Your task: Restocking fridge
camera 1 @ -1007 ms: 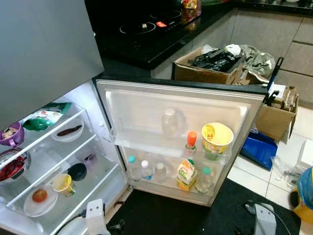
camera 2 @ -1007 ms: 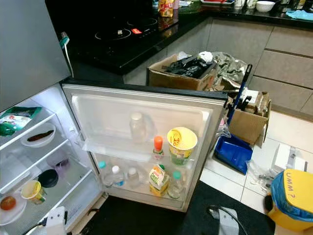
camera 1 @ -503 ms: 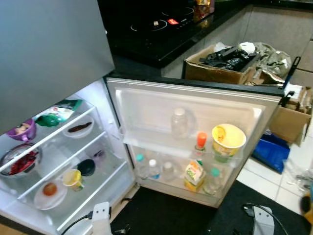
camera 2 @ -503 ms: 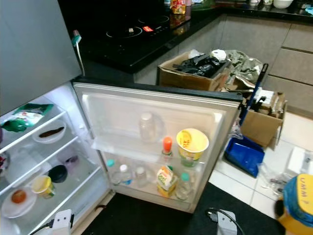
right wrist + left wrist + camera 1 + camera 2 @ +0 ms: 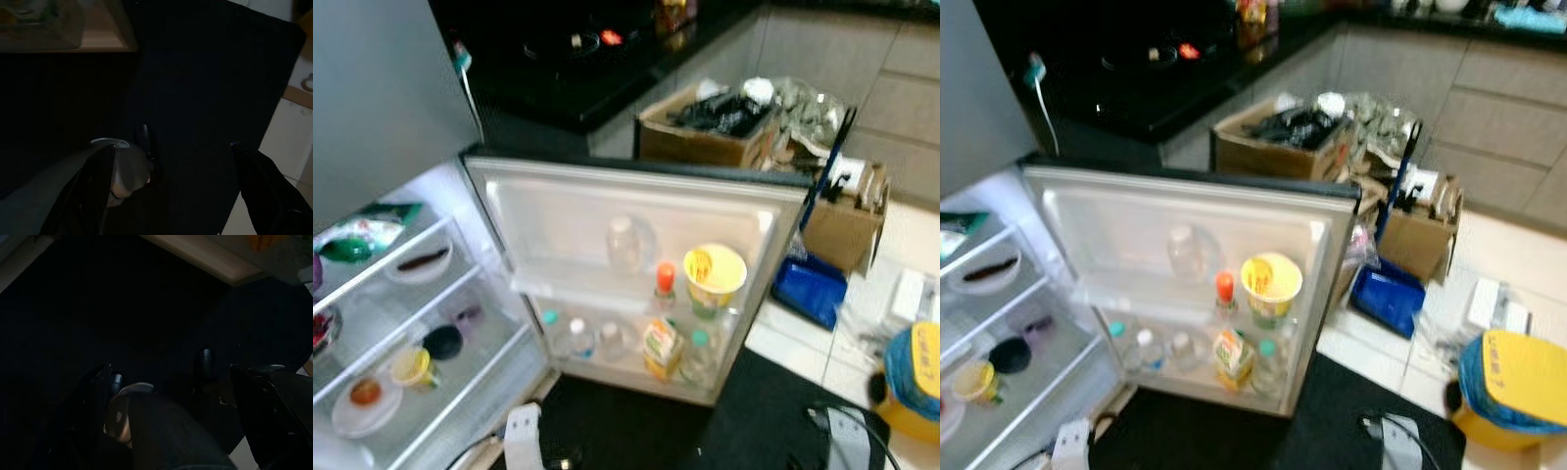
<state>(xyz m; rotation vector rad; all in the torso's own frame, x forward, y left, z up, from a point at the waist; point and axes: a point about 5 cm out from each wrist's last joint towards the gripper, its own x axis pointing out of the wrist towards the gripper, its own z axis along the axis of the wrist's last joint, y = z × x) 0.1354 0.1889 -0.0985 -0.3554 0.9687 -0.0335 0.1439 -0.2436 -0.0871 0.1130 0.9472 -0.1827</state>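
A cluttered kitchen floor, boxes behind the open fridge door (image 5: 636, 211). Both grippers, left (image 5: 168, 416) and right (image 5: 173, 183), hang spread and empty (nothing carried yet). The yellow cup (image 5: 715, 276) sits in the door rack; next, fetching stock, I'd guess.

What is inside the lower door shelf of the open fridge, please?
The lower door shelf holds small water bottles and a yellow juice carton; its clear front rail lets their bases show through.

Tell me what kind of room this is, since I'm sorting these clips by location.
Most likely a home kitchen: an open fridge door stocked with bottles and a yellow cup, a black cooktop on the counter behind it, and grey cabinets along the wall.
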